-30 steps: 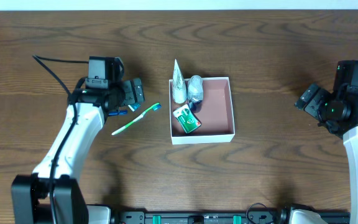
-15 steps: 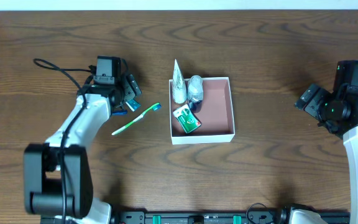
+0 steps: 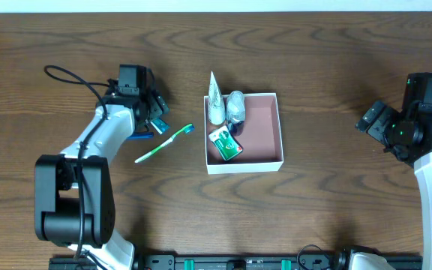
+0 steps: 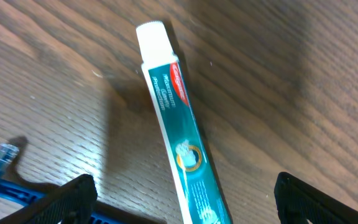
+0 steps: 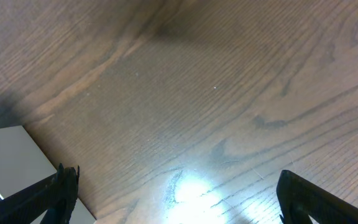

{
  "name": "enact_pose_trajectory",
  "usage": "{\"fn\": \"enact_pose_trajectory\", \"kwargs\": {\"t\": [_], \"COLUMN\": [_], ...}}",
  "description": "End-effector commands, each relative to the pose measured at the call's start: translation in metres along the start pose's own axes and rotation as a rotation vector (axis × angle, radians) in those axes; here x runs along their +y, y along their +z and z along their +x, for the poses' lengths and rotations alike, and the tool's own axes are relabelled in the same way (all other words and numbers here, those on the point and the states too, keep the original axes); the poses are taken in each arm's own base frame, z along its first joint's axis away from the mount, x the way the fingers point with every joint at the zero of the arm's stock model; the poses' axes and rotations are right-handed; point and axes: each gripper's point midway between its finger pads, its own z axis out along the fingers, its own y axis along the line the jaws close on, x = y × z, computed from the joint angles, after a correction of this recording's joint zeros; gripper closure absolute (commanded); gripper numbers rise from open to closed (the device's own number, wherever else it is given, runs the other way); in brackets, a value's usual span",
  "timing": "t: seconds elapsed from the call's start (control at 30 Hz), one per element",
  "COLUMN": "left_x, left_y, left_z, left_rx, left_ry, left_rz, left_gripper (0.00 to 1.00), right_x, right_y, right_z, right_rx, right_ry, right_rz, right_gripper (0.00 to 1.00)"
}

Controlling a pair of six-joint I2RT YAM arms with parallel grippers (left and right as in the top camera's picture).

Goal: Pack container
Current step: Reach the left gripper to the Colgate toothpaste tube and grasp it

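The container (image 3: 265, 120) is a shallow square white-walled box with a pinkish floor at the table's middle. In it lie a white tube (image 3: 214, 101), a small pale bottle (image 3: 235, 105) and a green packet (image 3: 226, 144). My left gripper (image 3: 154, 114) is open left of the box, low over a teal toothpaste tube (image 4: 179, 130) with a white cap. The tube lies on the table between the fingers (image 4: 185, 208), untouched. My right gripper (image 3: 372, 120) is open and empty far right of the box, over bare wood (image 5: 179, 202).
A green toothbrush (image 3: 163, 144) with a blue head lies on the table between my left gripper and the box. A blue razor (image 3: 142, 136) lies beside the toothpaste and shows at the left wrist view's lower left (image 4: 5, 171). The box's corner (image 5: 5, 165) shows in the right wrist view.
My left arm has swung and its wrist has turned, bringing the gripper a little back and left over the toothpaste. The right arm has not moved.
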Motion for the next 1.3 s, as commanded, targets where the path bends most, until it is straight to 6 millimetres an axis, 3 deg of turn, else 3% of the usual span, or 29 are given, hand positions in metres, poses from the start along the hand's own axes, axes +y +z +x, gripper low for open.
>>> {"fn": "enact_pose_trajectory", "kwargs": {"t": [0.0, 0.43, 0.77, 1.27], "left_x": [0.005, -0.001, 0.009, 0.017], "left_y": [0.002, 0.0, 0.015, 0.024], "left_z": [-0.012, -0.03, -0.003, 0.018], "left_rx": [0.008, 0.132, 0.245, 0.338], "left_ry": [-0.026, 0.028, 0.035, 0.039], "left_rz": [-0.034, -0.103, -0.143, -0.168], "left_gripper": [0.08, 0.08, 0.14, 0.25], "right_x": [-0.001, -0.001, -0.001, -0.001], "right_y": [-0.001, -0.001, -0.001, -0.001], "right_z": [-0.003, -0.003, -0.003, -0.003], "right_rx": [-0.005, -0.005, -0.005, -0.005], "right_ry": [-0.002, -0.002, -0.002, -0.002], "right_rz": [0.0, 0.0, 0.0, 0.0], "right_gripper": [0.01, 0.01, 0.01, 0.01]}}
